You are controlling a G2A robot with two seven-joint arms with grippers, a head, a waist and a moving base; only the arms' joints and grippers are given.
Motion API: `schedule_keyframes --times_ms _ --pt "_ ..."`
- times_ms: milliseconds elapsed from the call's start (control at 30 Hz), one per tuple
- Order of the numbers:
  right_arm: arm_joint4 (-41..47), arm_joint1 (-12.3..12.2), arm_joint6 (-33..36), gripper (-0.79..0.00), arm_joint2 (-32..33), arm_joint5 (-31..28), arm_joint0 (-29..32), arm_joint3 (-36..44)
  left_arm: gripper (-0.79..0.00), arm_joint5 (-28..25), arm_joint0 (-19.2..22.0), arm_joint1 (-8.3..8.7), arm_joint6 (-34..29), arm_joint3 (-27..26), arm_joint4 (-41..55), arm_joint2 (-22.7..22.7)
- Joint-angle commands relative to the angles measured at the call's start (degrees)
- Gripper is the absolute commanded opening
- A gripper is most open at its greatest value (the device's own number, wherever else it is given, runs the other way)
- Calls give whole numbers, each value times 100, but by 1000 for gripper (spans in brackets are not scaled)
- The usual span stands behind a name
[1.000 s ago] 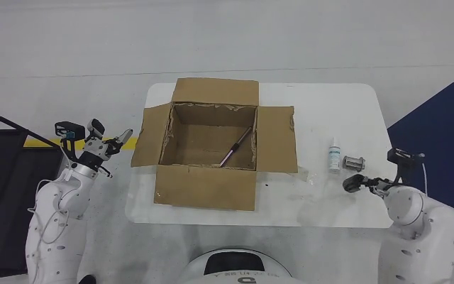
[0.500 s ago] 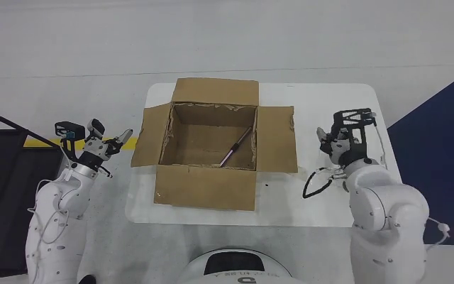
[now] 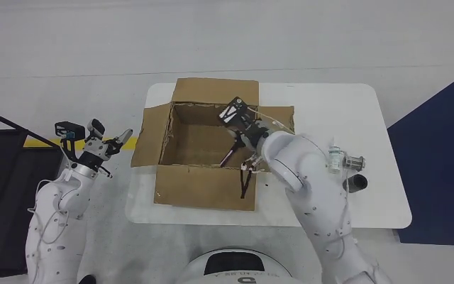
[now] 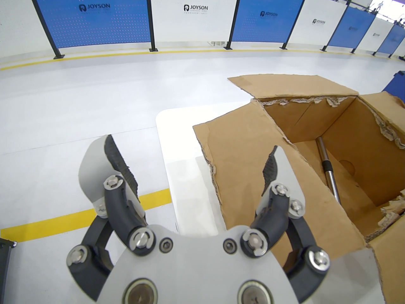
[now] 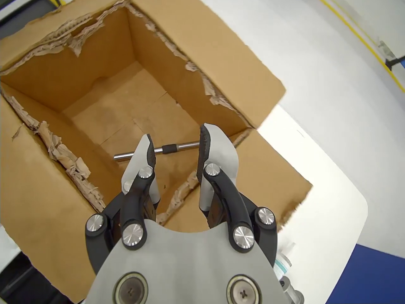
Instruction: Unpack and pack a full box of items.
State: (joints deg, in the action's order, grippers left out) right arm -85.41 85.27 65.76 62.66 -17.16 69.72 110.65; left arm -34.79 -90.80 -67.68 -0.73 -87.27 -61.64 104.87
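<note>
We've got an open box (image 3: pixel 206 188) sitting on the left part of the table (image 3: pixel 333 106).
Our right gripper (image 5: pixel 177 142) hangs over it, fingers parted (nothing held). The left gripper (image 4: pixel 190 150) is spread wide off the table's edge. A rod (image 5: pixel 133 154) lies on the box floor.

Top view looks down from overhead; both wrist views, nearer, look obliquely into the box (image 3: pixel 206 188).

Bright, even overhead light fills every view, and in the top view the white floor (image 3: pixel 213 35) and bench (image 3: pixel 326 106) look nearly washed out. The inside of the box (image 3: pixel 198 145) is shaded and darker than its flaps. Soft glare sits on the metal plates of the left gripper (image 4: pixel 192 143) and right gripper (image 5: pixel 176 134). Both wrist views bow the fence panels (image 4: pixel 95 7) towards their edges.
</note>
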Motion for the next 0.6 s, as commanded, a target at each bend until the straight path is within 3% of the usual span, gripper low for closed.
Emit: schedule_keyframes --times_ms 0,33,567 --pt "27 37 28 -326 -248 72 -218 -337 0 0 0 0 0 0 0 0" --pt "18 51 20 0 -322 124 -291 -434 0 0 0 0 0 0 0 0" --pt "-28 61 -5 0 -370 231 -350 -556 0 0 0 0 0 0 0 0"
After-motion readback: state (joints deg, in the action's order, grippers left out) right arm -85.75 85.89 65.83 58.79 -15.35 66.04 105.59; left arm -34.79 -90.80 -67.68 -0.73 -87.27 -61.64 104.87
